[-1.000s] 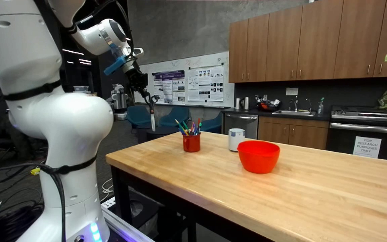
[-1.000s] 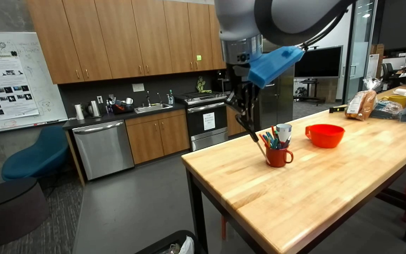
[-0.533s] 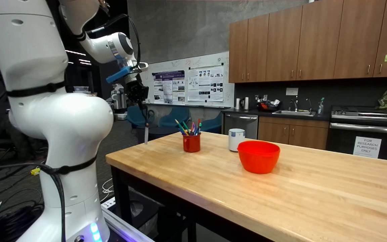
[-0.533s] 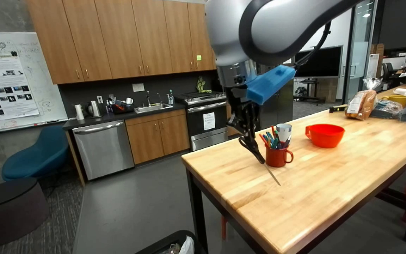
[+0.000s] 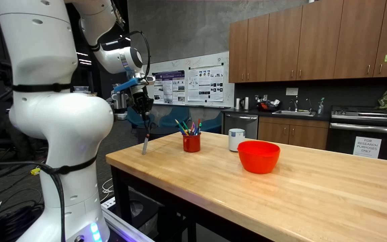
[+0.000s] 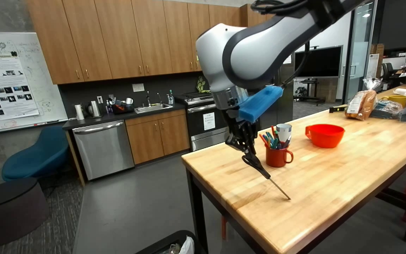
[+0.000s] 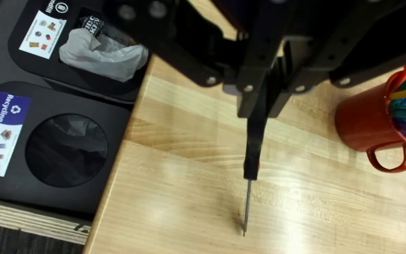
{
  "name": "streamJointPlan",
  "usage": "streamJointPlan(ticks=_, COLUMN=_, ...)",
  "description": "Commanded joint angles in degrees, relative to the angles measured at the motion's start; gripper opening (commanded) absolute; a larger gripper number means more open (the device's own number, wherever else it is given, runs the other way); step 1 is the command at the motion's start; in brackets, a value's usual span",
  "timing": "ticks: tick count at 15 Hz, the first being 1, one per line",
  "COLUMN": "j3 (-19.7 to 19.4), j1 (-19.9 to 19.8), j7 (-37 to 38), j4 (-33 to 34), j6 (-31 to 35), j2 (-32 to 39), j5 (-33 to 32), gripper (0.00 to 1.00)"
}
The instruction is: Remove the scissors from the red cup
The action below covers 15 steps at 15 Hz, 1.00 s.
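Hand (image 7: 259,113) is clamped on the scissors (image 6: 267,175) by their blk handle end; blades angle down twd the wood surface (image 6: 330,173), can't tell if the tip touches. Scissors are out of the red cup (image 6: 276,158), near it but apart. Cup stands upright on the surface, packed w/ pens & pencils (image 5: 192,130), its loop handle plain in the wrist view. White mug (image 5: 236,140) w/ blue patches stands upright near the cup; bright-red bowl (image 5: 260,161) sits farther out, near the mug. Farther along in an ext. view: bread bag (image 6: 362,104). Off the surface's edge, wrist view: blk recycling bin (image 7: 44,116) & a 2nd blk bin (image 7: 76,78) w/ white plastic bag (image 7: 100,58). Across the rm: wood cabinets (image 5: 314,43), sink (image 5: 294,113), stove (image 5: 370,116).
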Motion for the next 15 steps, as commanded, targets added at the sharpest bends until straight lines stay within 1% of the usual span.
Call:
streamJointPlan(ticks=1, j3=-1.4, j1=0.4, j7=-0.8, j4=6.2, j6=-3.8, j2=6.4, j5=-0.6, gripper=0.03)
streamJointPlan(ticks=5, j3=-3.0, j1=0.9, j7=-0.5, j4=10.8, j6=-6.2, j2=10.9, j5=-1.4, gripper=0.03)
streamJointPlan(ticks=10, j3=-5.0, j1=1.3, j7=-0.4, j4=14.6, j6=-7.3, j2=14.4, j5=-2.8, gripper=0.03)
streamJointPlan(ticks=11, j3=-5.4, j1=1.3, j7=-0.5, j4=14.9, j6=-7.2, j2=14.6, j5=-3.2, gripper=0.09)
streamJointPlan(ticks=12, j3=-5.7, j1=1.3, j7=-0.6, j4=15.2, j6=-7.1, j2=14.9, j5=-3.5, gripper=0.08)
streamJointPlan(ticks=13, j3=-6.0, j1=1.3, j7=-0.6, j4=15.3, j6=-7.1, j2=15.1, j5=-3.8, gripper=0.15)
streamJointPlan(ticks=14, j3=-6.2, j1=1.4, j7=-0.5, j4=15.4, j6=-7.1, j2=15.2, j5=-4.0, gripper=0.39)
streamJointPlan(ticks=15, j3=-6.5, j1=1.4, j7=-0.4, j4=15.3, j6=-6.9, j2=15.2, j5=-4.5, gripper=0.40)
